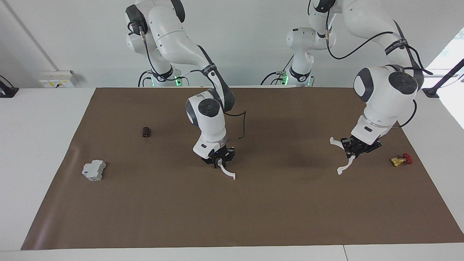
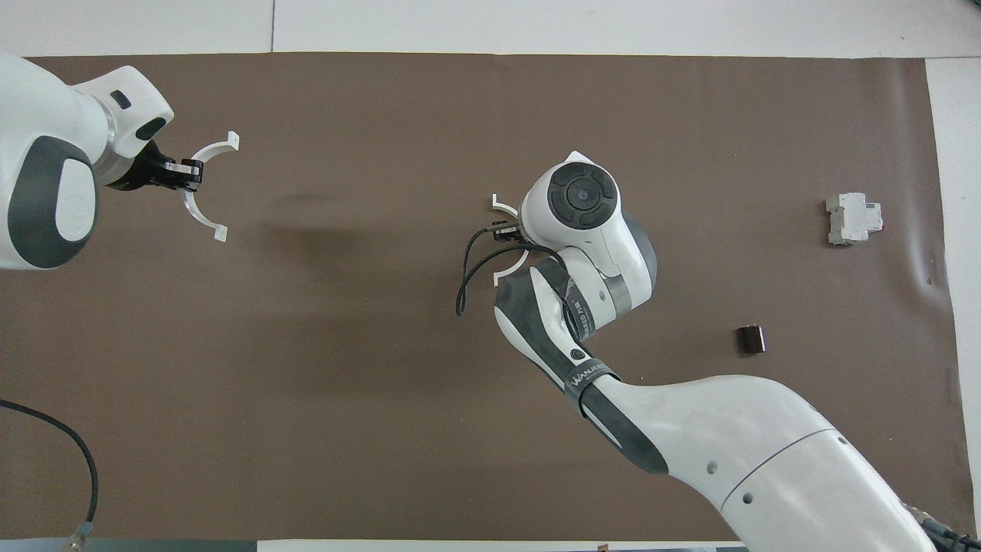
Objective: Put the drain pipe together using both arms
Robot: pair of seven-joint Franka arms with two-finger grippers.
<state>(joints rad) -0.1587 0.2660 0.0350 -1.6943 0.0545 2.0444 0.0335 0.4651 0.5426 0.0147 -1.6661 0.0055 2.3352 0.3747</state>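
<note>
Covering white table [image 1: 36,152]: brown mat [image 1: 253,210] (white wall [image 1: 246,43] at robots' end).

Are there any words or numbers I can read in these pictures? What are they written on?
"WANJEE": roughly how the white letters read on the black strap around the right arm, in the overhead view; the last letters are unsure.
A shorter line on the strap above it is too small to read.
White letters on the left arm's strap in the facing view are too blurred to read.
No other readable text.
</note>
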